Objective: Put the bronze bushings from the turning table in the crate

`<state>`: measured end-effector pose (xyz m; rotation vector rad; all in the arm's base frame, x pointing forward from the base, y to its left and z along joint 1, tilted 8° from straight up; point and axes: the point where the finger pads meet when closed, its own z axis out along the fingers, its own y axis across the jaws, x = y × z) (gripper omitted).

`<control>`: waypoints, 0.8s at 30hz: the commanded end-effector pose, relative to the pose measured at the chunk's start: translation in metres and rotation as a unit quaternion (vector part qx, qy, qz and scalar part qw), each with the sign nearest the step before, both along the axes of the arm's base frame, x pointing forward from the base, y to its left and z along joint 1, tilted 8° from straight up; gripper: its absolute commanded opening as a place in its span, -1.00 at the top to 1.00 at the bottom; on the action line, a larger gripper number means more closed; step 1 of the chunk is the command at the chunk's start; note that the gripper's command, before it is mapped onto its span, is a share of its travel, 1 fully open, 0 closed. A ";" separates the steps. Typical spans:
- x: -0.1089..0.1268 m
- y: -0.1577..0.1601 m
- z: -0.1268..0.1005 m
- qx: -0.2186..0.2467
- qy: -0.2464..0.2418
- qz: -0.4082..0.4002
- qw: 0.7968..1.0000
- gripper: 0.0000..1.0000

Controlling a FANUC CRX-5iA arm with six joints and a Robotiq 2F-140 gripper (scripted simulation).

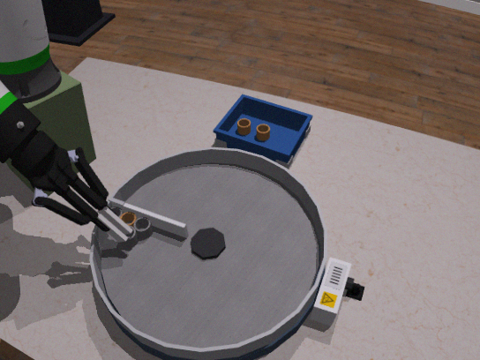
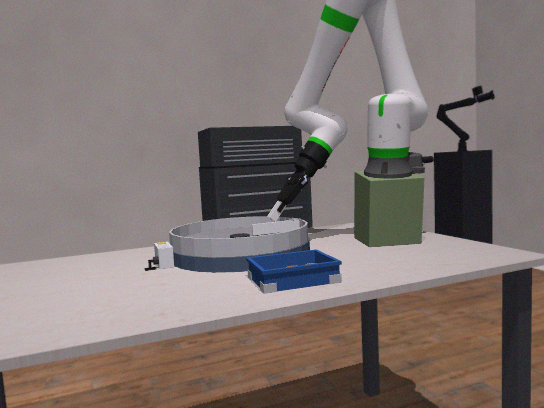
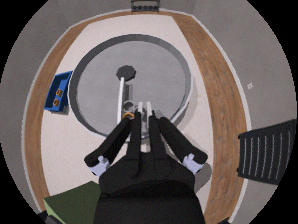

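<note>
My gripper (image 1: 128, 235) (image 2: 273, 218) (image 3: 144, 107) is shut, its fingertips a narrow gap apart, low over the turning table (image 1: 247, 300) (image 2: 215, 246) (image 3: 155, 60) near its rim. Beside the fingers, a bronze bushing (image 1: 128, 218) (image 3: 128, 114) stands between a steel bushing (image 1: 142, 224) (image 3: 129, 106) and another steel bushing (image 1: 116, 213) partly hidden by a finger. Another grey ring seems to lie under the fingertips, mostly hidden. The blue crate (image 1: 282, 138) (image 2: 300, 278) (image 3: 65, 77) holds a bronze bushing (image 1: 243, 126) (image 3: 59, 93) and a second bronze bushing (image 1: 263, 132) (image 3: 56, 102).
A light straight bar (image 1: 154, 213) (image 2: 282, 227) (image 3: 120, 100) runs inward from the rim, right beside the bushings. A dark hub (image 1: 207, 243) (image 3: 126, 73) sits mid-table. A white box (image 1: 333, 282) (image 2: 164, 255) is on the outer wall. The green pedestal (image 1: 66, 119) (image 2: 390, 210) carries the arm.
</note>
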<state>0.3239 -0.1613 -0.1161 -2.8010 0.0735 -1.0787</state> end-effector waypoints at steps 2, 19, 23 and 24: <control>0.000 0.000 0.000 0.000 0.000 0.000 1.000 0.87; 0.000 0.001 -0.011 0.000 0.000 0.000 1.000 0.87; 0.000 0.001 -0.011 0.000 0.000 0.000 1.000 0.87; 0.000 0.001 -0.011 0.000 0.000 0.000 1.000 0.87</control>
